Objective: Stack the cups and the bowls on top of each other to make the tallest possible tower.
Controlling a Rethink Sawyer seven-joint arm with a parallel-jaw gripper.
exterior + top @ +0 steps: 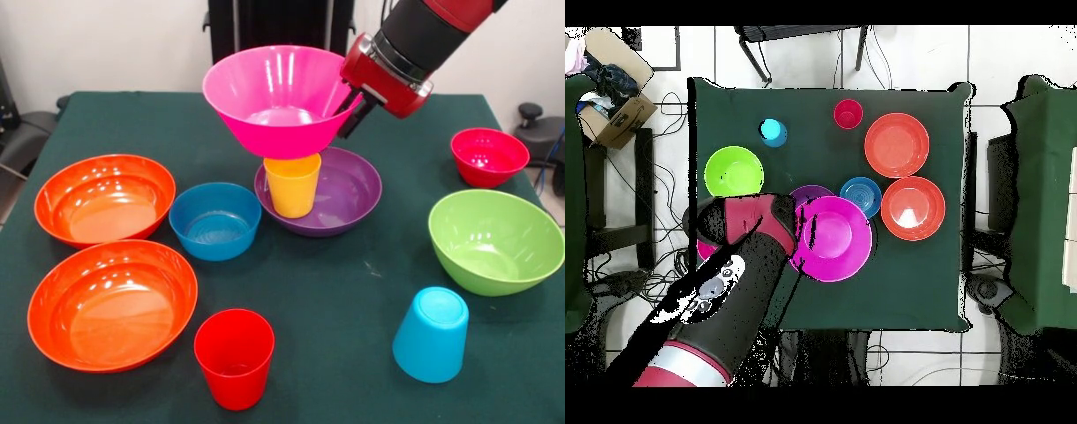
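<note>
My gripper [355, 104] is shut on the right rim of the large magenta bowl [275, 99] and holds it in the air above the yellow cup [292, 184]. The yellow cup stands upright inside the wide purple bowl [349, 190]. In the overhead view the magenta bowl [833, 238] covers most of the purple bowl [808, 192]. Two large orange bowls [104, 197] [112, 302] sit at the left, the small blue bowl [214, 220] beside them. The red cup [235, 357] stands upright at the front. The light blue cup [431, 334] stands upside down. The lime green bowl [496, 240] and small crimson bowl [488, 156] sit at the right.
The green table [353, 300] carries everything. In the overhead view a cardboard box [613, 112] sits off the table at the upper left, and chairs stand around the table.
</note>
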